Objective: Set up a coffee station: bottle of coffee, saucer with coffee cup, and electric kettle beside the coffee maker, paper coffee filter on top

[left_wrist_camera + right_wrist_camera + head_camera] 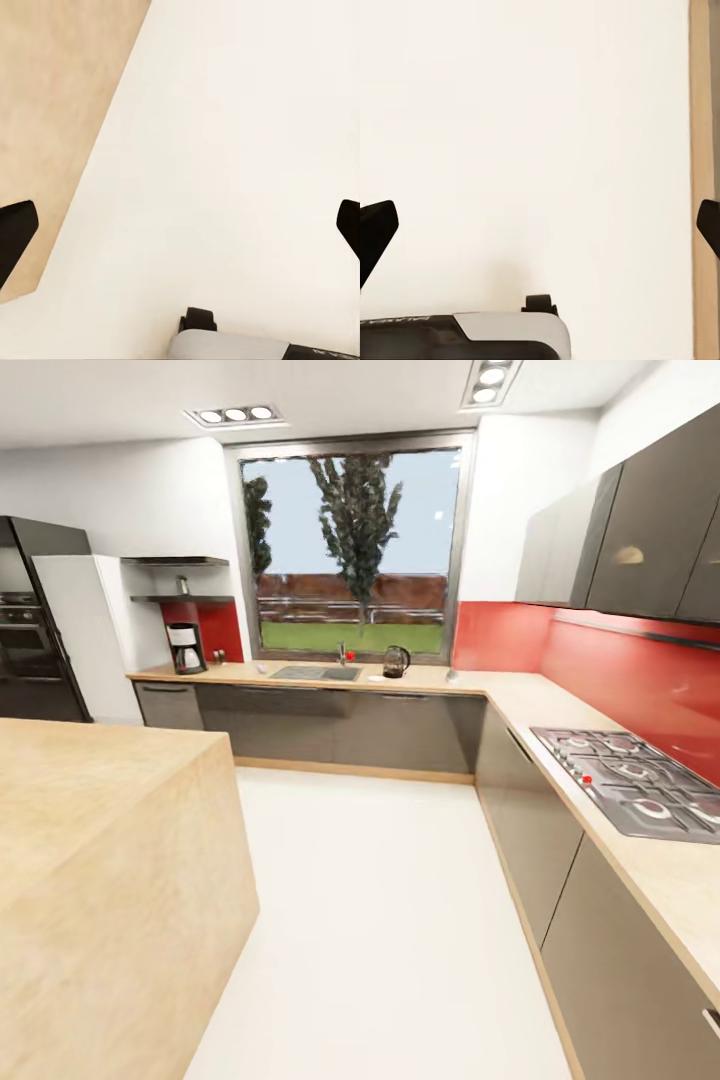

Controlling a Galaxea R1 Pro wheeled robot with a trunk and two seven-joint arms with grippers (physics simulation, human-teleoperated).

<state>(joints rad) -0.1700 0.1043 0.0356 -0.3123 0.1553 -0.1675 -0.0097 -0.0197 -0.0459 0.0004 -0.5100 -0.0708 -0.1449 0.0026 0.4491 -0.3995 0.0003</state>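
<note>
Approach step, judging by distance: coffee maker [185,648] on far counter [440,678], kettle [396,661] by sink [316,673]. Left gripper [180,229] and right gripper [540,229] fingers apart, empty. Next: drive closer

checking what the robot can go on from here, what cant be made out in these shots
- Bottle on the shelf, head view: too small and far to read as coffee.
- Small white things by the sink, head view: too small to tell saucer, cup or filter.
- Hob, head view: cut off by the right edge.
- Both wrist views: fingertips cut off by the side edges.
</note>
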